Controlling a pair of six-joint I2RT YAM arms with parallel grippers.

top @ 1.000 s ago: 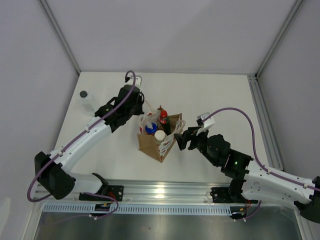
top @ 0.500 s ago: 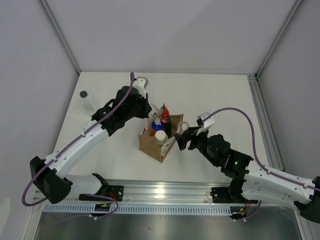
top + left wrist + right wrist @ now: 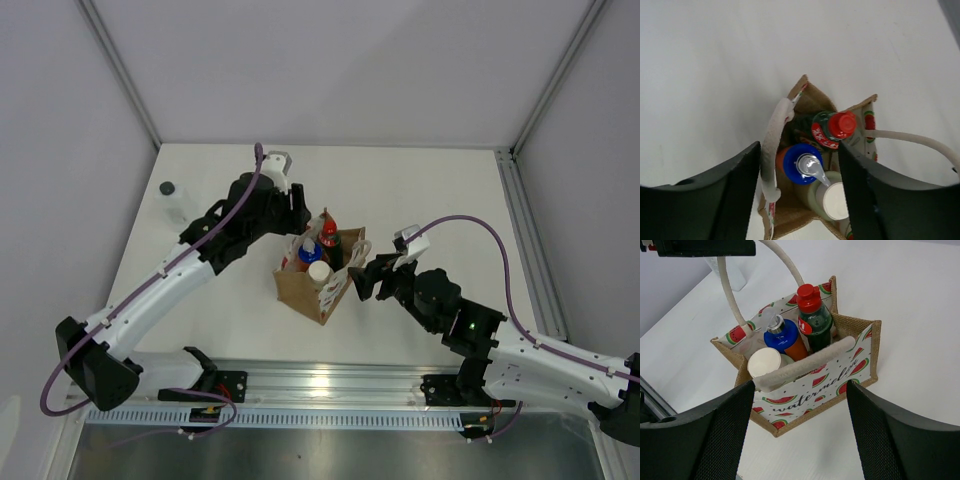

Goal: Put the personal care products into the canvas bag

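The brown canvas bag [image 3: 300, 290] [image 3: 807, 97] [image 3: 810, 390] stands upright mid-table, its mouth open. Inside stand the orange bottle with blue cap [image 3: 307, 253] [image 3: 799, 161] [image 3: 782, 339], the dark bottle with red cap [image 3: 327, 233] [image 3: 841, 125] [image 3: 812, 315] and the olive-green bottle with cream cap [image 3: 319, 272] [image 3: 835, 201] [image 3: 765, 362]. The clear bottle with black cap [image 3: 176, 202] stands far left on the table. My left gripper [image 3: 300, 220] [image 3: 799, 150] hovers open over the bag's mouth, one cream handle [image 3: 772, 145] beside its left finger. My right gripper [image 3: 362, 278] [image 3: 801, 386] is open, facing the bag's printed side.
The table's metal rail [image 3: 330, 385] runs along the near edge, by both arm bases. A raised frame [image 3: 525, 230] borders the right side. White walls close the back and the sides.
My left gripper has moved right, from the bag's left handle to above its mouth, and its jaws have gone from shut to open. The right arm has stayed still.
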